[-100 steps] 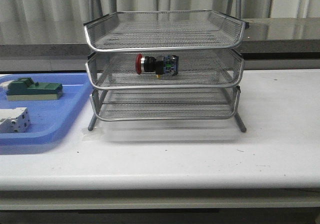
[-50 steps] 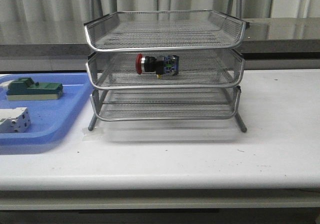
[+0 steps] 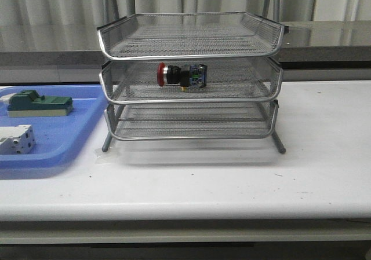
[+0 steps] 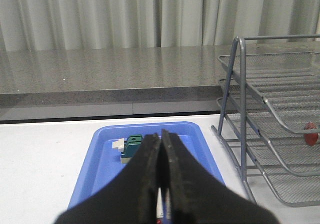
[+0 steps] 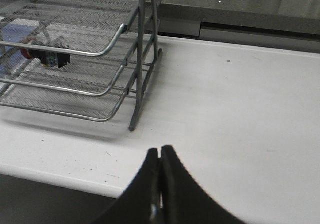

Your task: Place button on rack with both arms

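The button [image 3: 181,75], red cap with a black collar and blue-black block, lies on its side in the middle tier of the silver wire-mesh rack [image 3: 191,51]. In the right wrist view the button [image 5: 46,55] shows through the mesh of the rack [image 5: 135,59]; in the left wrist view only its red cap [image 4: 311,133] peeks out at the picture's edge beside the rack [image 4: 270,114]. My left gripper [image 4: 160,136] is shut and empty, held above the blue tray. My right gripper [image 5: 160,151] is shut and empty over the table's near edge. Neither gripper shows in the front view.
A blue plastic tray [image 3: 55,141] lies left of the rack and holds a green block [image 3: 39,105] and a white terminal block [image 3: 15,139]. The white table [image 3: 313,173] runs to a grey counter ledge and curtains behind.
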Action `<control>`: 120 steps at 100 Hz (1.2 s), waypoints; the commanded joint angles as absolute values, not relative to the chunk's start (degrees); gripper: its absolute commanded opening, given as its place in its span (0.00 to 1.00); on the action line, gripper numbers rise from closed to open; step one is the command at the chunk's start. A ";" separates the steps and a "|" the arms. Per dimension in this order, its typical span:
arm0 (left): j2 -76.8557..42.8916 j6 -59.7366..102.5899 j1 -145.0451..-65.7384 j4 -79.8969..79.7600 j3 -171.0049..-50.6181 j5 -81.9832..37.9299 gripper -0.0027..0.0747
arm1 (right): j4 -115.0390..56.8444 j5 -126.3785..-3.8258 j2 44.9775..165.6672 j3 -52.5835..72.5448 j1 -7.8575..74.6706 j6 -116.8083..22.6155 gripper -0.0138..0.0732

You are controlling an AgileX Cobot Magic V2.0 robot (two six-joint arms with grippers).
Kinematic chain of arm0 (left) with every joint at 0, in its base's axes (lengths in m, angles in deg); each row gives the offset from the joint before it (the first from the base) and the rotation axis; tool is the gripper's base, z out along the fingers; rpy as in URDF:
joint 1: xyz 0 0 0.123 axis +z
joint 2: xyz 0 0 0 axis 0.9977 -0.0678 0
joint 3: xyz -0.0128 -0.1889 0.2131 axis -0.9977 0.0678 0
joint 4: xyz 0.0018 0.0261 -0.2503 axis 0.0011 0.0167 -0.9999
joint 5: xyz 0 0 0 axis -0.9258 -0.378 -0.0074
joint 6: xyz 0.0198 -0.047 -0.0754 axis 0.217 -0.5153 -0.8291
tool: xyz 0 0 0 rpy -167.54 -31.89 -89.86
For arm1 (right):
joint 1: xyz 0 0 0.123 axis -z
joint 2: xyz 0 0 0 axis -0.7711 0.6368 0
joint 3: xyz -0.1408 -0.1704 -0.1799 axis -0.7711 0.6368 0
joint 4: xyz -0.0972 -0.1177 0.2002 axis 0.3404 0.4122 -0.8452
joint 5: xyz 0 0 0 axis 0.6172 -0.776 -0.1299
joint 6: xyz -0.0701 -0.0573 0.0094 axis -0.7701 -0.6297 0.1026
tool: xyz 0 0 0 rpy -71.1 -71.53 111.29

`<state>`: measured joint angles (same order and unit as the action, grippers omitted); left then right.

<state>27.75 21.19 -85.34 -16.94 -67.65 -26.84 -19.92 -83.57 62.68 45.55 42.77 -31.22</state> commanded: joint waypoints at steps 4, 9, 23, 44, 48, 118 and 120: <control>27.34 20.82 -85.25 -17.81 -69.10 -30.08 0.01 | -17.55 -75.39 61.44 46.69 43.43 -31.21 0.09; 27.34 20.82 -85.25 -17.81 -69.10 -30.08 0.01 | -16.38 -73.57 59.94 48.54 43.96 -29.96 0.09; 27.34 20.82 -85.25 -17.81 -69.10 -30.08 0.01 | -13.40 -68.72 54.91 53.84 46.19 -26.36 0.09; 27.34 20.82 -85.25 -17.81 -69.10 -30.08 0.01 | -11.21 -64.16 47.63 62.21 48.40 -25.04 0.09; 27.34 20.82 -85.25 -17.81 -69.10 -30.08 0.01 | -11.21 -63.46 46.22 63.49 48.40 -24.73 0.09; 27.34 20.82 -85.25 -17.81 -69.10 -30.08 0.01 | -11.21 -55.40 45.38 71.99 48.40 -24.58 0.09; 27.34 20.82 -85.25 -17.81 -69.10 -30.08 0.01 | -11.21 -55.40 45.38 71.99 48.40 -24.58 0.09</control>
<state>27.84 21.19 -85.34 -16.94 -67.56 -26.74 -11.82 -60.35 46.36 71.89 48.07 -24.64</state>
